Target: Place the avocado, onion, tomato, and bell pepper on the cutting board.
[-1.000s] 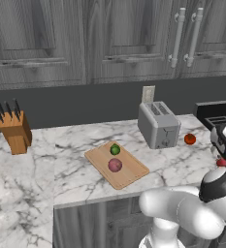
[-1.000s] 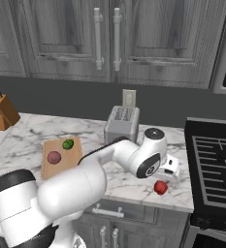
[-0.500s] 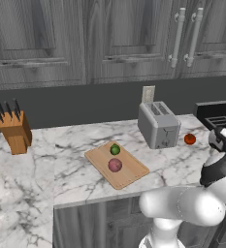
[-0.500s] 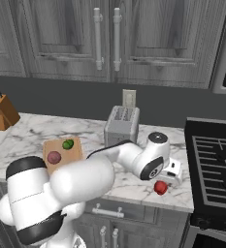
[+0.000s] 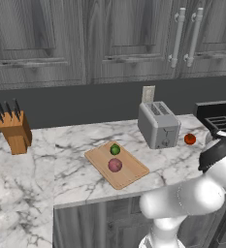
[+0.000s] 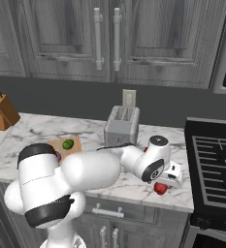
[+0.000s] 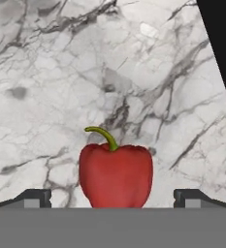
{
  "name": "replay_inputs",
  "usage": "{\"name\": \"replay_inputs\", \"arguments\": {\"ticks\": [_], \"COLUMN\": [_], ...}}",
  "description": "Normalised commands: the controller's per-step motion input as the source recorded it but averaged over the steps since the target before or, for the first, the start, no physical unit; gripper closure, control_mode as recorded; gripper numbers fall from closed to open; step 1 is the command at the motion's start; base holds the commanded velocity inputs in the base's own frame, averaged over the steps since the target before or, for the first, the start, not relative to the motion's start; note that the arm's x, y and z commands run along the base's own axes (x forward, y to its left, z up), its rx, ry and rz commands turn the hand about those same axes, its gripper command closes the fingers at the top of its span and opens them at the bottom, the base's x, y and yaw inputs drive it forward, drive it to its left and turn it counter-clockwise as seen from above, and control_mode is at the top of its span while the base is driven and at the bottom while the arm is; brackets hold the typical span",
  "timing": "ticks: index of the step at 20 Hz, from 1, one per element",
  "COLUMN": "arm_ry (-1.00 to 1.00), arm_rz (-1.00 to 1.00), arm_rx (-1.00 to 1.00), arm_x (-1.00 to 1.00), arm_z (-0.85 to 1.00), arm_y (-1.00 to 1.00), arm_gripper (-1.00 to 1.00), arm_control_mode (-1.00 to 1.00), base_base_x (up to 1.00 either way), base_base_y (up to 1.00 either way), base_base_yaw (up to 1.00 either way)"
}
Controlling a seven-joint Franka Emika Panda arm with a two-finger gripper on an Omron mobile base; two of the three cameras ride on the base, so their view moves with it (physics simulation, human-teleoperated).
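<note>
A red bell pepper (image 7: 116,174) with a green stem stands on the marble counter, between my gripper's (image 7: 113,199) wide-open fingertips (image 7: 35,197). From the right base view the gripper (image 6: 166,182) hangs just over the bell pepper (image 6: 160,188) near the counter's front edge, beside the stove. The light wooden cutting board (image 5: 131,175) carries the green avocado (image 5: 115,150) and the purple onion (image 5: 115,165). A red tomato (image 5: 189,139) lies right of the toaster. My arm covers part of the cutting board (image 6: 76,141) in the right base view, where the avocado (image 6: 68,144) shows.
A silver toaster (image 5: 158,124) stands at the back of the counter, right of the board. A wooden knife block (image 5: 15,131) sits far left. The black stove (image 6: 216,167) borders the counter on the right. Dark cabinets hang above.
The hand has sunk slightly toward the bell pepper and the arm has shifted a little. The avocado, onion and tomato lie where they were.
</note>
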Motion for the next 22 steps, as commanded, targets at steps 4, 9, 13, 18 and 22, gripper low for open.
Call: {"name": "replay_inputs", "arguments": {"ticks": [4, 9, 13, 18, 22], "arm_ry": [0.06, 0.05, 0.02, -0.02, -0.12], "arm_rz": [0.0, 0.0, 0.0, 0.0, 0.0], "arm_rx": [0.0, 0.0, 0.0, 0.02, 0.01], "arm_x": [0.12, 0.12, 0.06, -0.13, -0.39], "arm_z": [-0.28, -0.25, -0.21, 0.17, 0.53], "arm_y": [-0.07, -0.08, -0.02, -0.01, 0.22], "arm_gripper": [-1.0, -1.0, 1.0, 1.0, 1.0], "arm_control_mode": [-1.0, -1.0, -1.0, -1.0, -1.0], "base_base_x": [0.0, 0.0, 0.0, 0.0, 0.0], "base_base_y": [0.0, 0.0, 0.0, 0.0, 0.0], "base_base_yaw": [0.0, 0.0, 0.0, 0.0, 0.0]}}
